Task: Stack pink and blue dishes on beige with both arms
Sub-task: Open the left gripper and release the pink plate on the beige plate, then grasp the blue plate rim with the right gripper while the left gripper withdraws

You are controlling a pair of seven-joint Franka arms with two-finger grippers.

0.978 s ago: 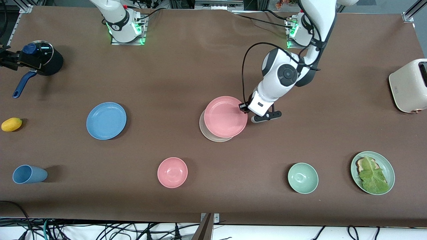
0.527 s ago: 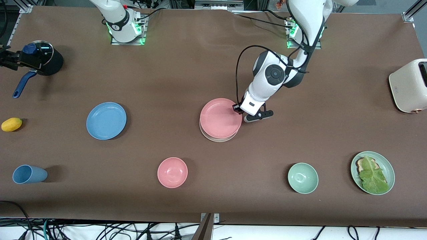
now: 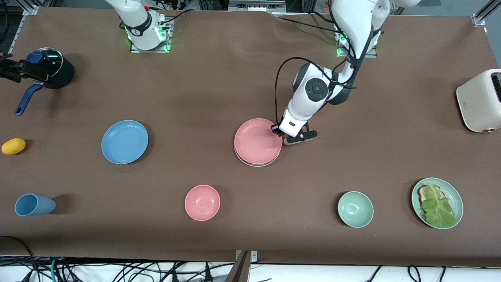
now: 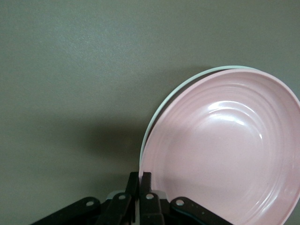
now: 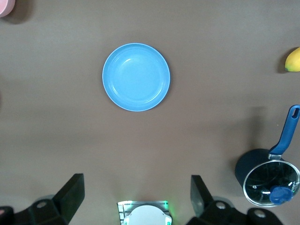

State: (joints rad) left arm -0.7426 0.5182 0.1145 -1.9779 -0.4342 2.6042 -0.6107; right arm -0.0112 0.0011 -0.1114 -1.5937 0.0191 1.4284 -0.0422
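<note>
Brown table (image 3: 219, 90), matte pink plate (image 3: 256, 140) atop beige plate (image 3: 256, 164)

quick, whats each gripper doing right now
Left gripper: shut on the rim of the pink plate, over the beige plate.
Right gripper: open, holding nothing, high above the table.

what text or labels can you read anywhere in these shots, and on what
None can be read.
Toaster: a small dark mark low on its side, too small to read.
Right arm's base: a small round emblem, no legible letters.
Pink plate, blue plate and bowls: plain, no print.
</note>
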